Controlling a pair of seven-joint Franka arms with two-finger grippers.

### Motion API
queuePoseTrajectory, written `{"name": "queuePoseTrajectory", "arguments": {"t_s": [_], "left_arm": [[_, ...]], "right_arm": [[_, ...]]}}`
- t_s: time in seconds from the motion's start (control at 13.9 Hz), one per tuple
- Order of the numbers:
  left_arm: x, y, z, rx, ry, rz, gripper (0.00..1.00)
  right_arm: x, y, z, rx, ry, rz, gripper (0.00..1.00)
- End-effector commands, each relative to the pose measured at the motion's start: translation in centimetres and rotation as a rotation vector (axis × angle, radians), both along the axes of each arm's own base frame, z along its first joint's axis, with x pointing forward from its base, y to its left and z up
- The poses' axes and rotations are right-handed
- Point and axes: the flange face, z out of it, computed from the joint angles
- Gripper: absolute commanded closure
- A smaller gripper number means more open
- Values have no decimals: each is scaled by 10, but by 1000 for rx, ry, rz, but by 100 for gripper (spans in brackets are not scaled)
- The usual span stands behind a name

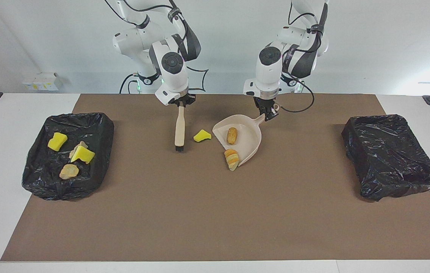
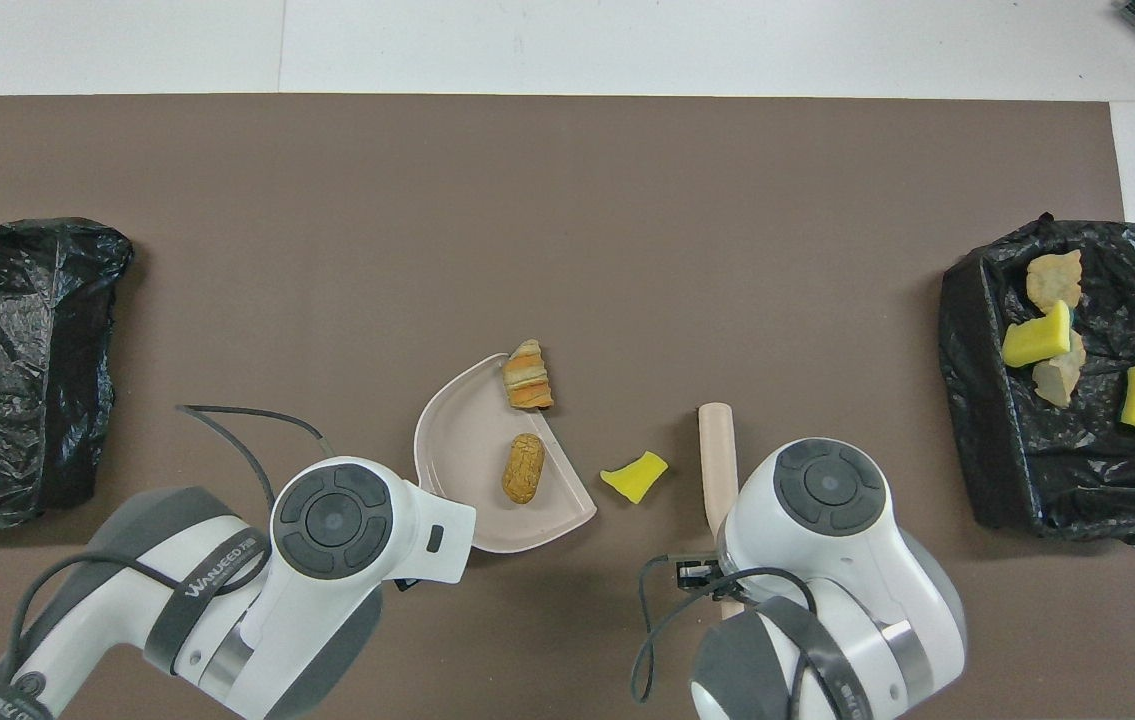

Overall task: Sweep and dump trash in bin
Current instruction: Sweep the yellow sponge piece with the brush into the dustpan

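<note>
The yellow scrap (image 1: 202, 135) lies on the worktop (image 1: 215, 212) between the brush (image 1: 179, 131) and the open mouth of the dustpan (image 1: 252, 131). The pan is on the scrap's side toward the left arm's end, the brush on its side toward the right arm's end. That line — brush, scrap, pan mouth — is what the next sweep turns on: in my judgement the brush has to travel sideways toward the pan, carrying the scrap ahead of its bristles.

The right gripper (image 1: 180, 103) has its fingers closed on the top of the brush handle. The brush hangs down with its long axis running away from the robots and its dark bristles low by the worktop. The left gripper (image 1: 268, 112) has its fingers clamped on the dustpan handle, holding the pan with its mouth at the mat.

One tan lump (image 1: 232, 135) sits inside the pan; the striped orange piece (image 1: 232, 159) straddles the pan's lip at the corner farther from the robots. Four scraps lie in the bin (image 1: 97, 125) toward the right arm's end; the other bin (image 1: 355, 132) shows no scraps.

The facing view shows the brush's height and both grips. The overhead view hides the grips under the wrists — but it gives the clear gap between brush (image 2: 715, 450), yellow scrap (image 2: 634, 475) and dustpan (image 2: 457, 440).
</note>
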Motion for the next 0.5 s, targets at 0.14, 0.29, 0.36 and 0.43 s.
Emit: {"name": "queuePoseTrajectory", "arguments": {"t_s": [0.14,0.29,0.36,0.43], "left_arm": [[-2,1,1,-17,-9,18,100],[-3,1,1,-15,-6,17,100],[-2,2,1,-17,-9,21,100],[-1,1,1,-16,-7,21,100]], "right_arm": [[-8,54,-18,138,-21,-9,100],[0,71,-12,200,-12,-54,100],[1,91,-4,251,1,-71,100],[7,105,2,301,2,-105,100]]}}
